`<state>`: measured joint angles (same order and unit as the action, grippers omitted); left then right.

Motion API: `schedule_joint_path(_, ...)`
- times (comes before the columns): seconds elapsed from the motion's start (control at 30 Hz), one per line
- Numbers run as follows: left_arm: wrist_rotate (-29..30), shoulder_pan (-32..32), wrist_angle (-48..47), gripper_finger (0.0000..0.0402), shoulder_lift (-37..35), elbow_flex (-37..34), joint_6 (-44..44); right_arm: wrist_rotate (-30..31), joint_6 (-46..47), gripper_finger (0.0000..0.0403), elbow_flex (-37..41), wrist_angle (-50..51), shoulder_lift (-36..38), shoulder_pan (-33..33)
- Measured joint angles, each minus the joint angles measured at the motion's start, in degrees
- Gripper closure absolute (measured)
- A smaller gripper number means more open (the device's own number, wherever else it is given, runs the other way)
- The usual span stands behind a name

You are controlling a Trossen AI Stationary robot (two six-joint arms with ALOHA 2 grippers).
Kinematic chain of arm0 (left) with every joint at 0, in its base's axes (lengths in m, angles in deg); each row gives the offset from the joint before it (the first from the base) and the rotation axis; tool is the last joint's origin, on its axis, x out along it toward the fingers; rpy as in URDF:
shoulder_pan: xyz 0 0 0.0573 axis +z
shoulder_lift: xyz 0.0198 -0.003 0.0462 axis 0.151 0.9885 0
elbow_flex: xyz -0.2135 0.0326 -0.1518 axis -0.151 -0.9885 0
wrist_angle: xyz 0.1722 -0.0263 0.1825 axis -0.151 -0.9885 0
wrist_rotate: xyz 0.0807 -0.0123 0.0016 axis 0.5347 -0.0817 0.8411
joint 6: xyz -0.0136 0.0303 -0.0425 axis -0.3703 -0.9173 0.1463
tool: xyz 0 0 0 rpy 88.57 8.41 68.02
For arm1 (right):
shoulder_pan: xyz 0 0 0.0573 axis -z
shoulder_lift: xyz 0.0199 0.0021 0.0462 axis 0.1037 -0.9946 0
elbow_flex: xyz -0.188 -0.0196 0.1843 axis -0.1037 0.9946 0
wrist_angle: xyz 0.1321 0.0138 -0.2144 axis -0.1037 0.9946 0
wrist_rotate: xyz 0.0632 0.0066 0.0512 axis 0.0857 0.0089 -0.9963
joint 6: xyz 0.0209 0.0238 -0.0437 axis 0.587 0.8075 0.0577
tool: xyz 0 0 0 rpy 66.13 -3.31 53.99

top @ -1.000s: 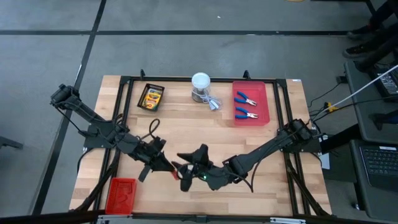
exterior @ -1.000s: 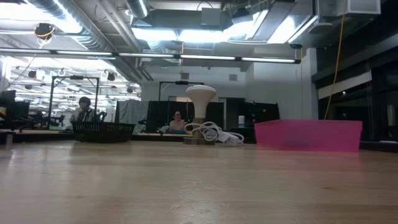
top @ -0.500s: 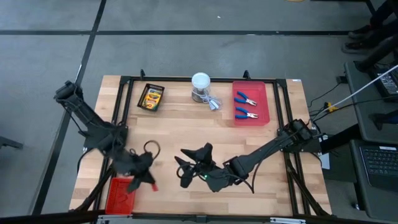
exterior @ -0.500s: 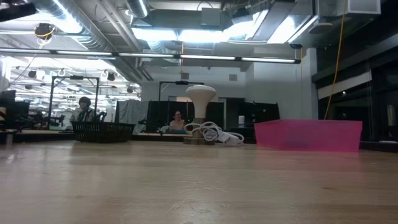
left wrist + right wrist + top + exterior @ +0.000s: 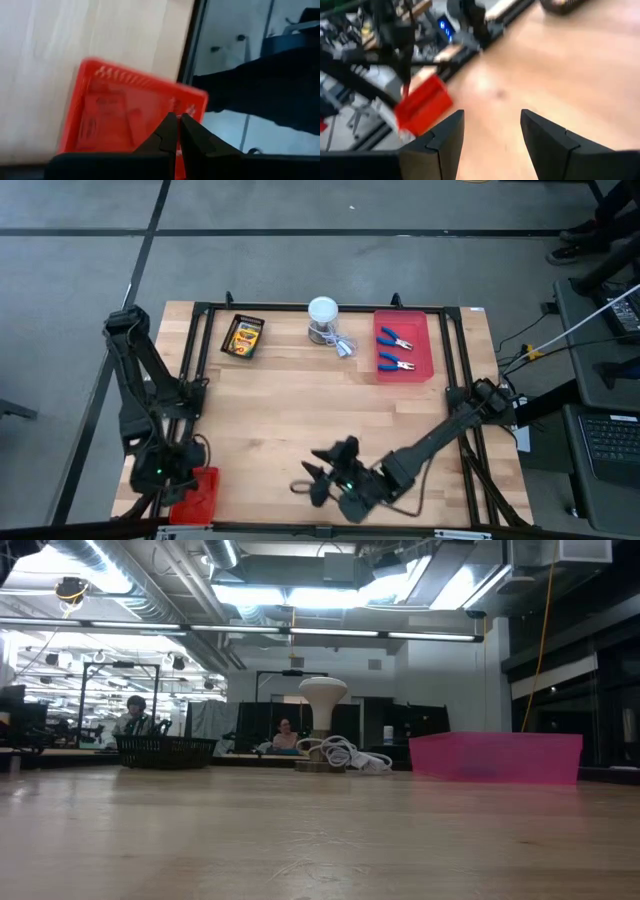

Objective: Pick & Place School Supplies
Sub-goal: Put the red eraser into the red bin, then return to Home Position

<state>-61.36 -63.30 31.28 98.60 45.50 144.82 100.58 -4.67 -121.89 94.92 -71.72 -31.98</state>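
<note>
Even overhead light leaves the high view sharp, with soft shadows. In the low view, ceiling strip lights point(image 5: 300, 595) glare at 12 o'clock, and the near tabletop point(image 5: 320, 840) is out of focus. Both wrist views are blurred.

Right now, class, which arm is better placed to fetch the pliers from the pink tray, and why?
The right arm, probably. Its gripper is open and empty near the table's front middle, on the same side as the pink tray holding the pliers. The left gripper is shut over the red tray at the opposite corner.
</note>
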Motion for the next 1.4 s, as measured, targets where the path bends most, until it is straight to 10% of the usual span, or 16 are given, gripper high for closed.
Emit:
schedule_joint_path(0.23, 2.5, -4.8, -0.2, 0.0388, 4.6, -2.0, 6.8, -2.0, 14.5, 0.0205, 0.0, 11.9, 0.0, -5.1)
schedule_joint_path(0.5, 5.1, -5.2, -0.7, 0.0287, 6.6, -5.0, 9.5, -4.1, 24.3, 0.0205, 0.0, 20.1, 0.0, -8.8)
schedule_joint_path(0.8, 11.8, -1.7, -3.4, 0.0197, 2.6, -1.1, -9.7, -1.6, 30.8, 0.0205, 0.0, 23.3, 0.0, -12.6)
schedule_joint_path(1.0, 12.7, 21.5, -0.8, 0.0216, -6.6, 1.5, -51.7, 3.8, 42.4, 0.0205, 0.0, 32.3, 0.0, -14.3)
schedule_joint_path(1.1, 3.6, 40.0, 13.6, 0.0233, -11.3, -0.7, -68.9, 3.9, 45.0, 0.0205, 0.0, 33.5, 0.2, -14.9)
schedule_joint_path(1.27, -18.5, 64.5, 23.7, 0.0264, -17.6, -6.6, -76.2, 11.0, 47.7, 0.0205, 0.0, 32.5, 1.9, -16.6)
schedule_joint_path(1.4, -21.4, 71.8, 23.6, 0.0283, -24.2, -10.6, -81.9, 15.1, 50.1, 0.0205, 0.0, 32.1, 3.0, -17.7)
